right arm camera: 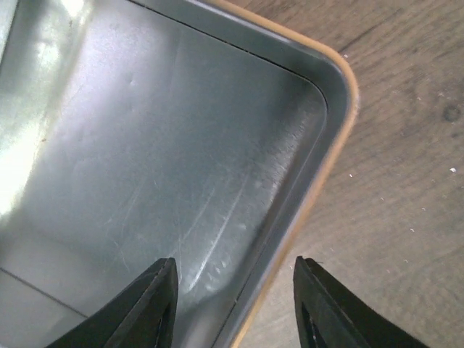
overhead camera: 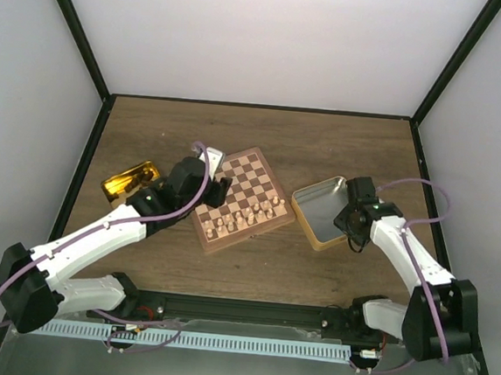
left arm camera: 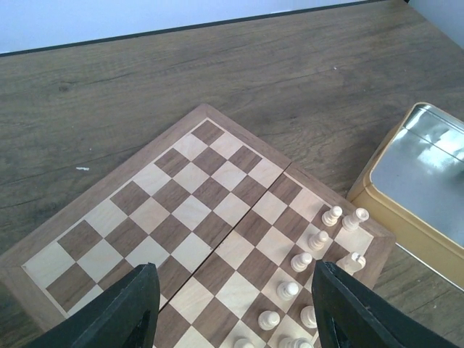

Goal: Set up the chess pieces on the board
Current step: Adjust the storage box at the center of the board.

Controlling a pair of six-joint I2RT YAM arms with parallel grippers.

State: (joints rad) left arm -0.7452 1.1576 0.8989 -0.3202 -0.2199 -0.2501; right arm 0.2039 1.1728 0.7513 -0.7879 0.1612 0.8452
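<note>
Right now your left gripper [left arm camera: 235, 319] hangs over the square wooden chessboard with dark-brown and light-tan checks and a reddish-brown rim [overhead camera: 253, 177]. Its two black fingers [left arm camera: 123, 312] stand well apart, with checked squares and some chess pieces showing between them and nothing held. The board lies turned at an angle near the middle of the brown wood-grain table [overhead camera: 307, 140], and from above the gripper sits at its left edge.

You can see the tiny pale cream turned wooden chess pieces [left arm camera: 301, 261] standing upright in two rough rows along the board's near edge, between and to the right of your left fingers; the far squares are bare.

Your right gripper [right arm camera: 235, 304] hovers over the rectangular open metal tin with a yellow outer wall [overhead camera: 318, 213], which sits just beside the board's right corner. Its fingers [right arm camera: 148, 304] are also spread and hold nothing. One is above the tin's scratched silver floor, the other above the table outside, with the tin's rounded corner wall running between them below.

A shiny amber-gold container [overhead camera: 130, 182] lies on the table to the left of your left arm, apart from the board.
</note>
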